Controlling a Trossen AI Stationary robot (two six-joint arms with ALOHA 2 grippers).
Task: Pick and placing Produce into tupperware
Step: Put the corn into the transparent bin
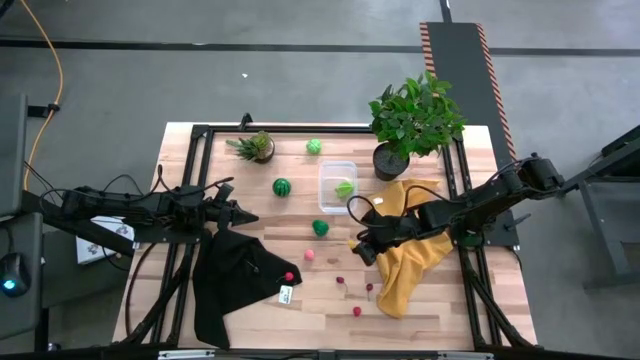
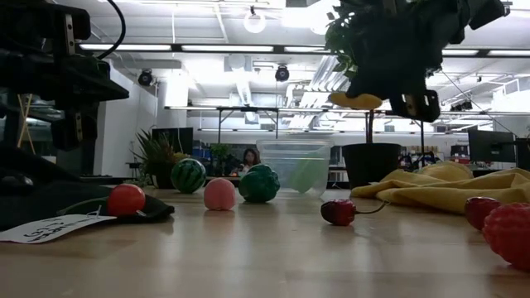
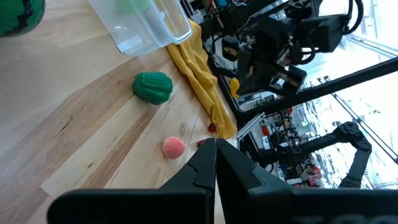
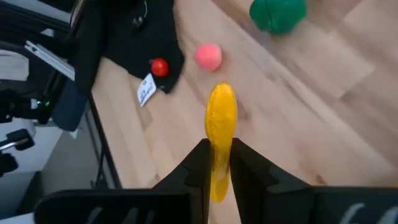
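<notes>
Right gripper holds the yellow piece clamped between its two fingers; the piece runs lengthwise out past the fingertips, raised clear of the table. From above, this gripper sits at the edge of the yellow cloth, between the tupperware and the small red pieces. Tupperware stands just beside the big potted plant and already holds a leafy light-green piece. A green ball lies just beside the container, the striped melon beside it on the other side, a pink ball nearer the black cloth. Left gripper is pressed together, empty, above the black cloth.
</notes>
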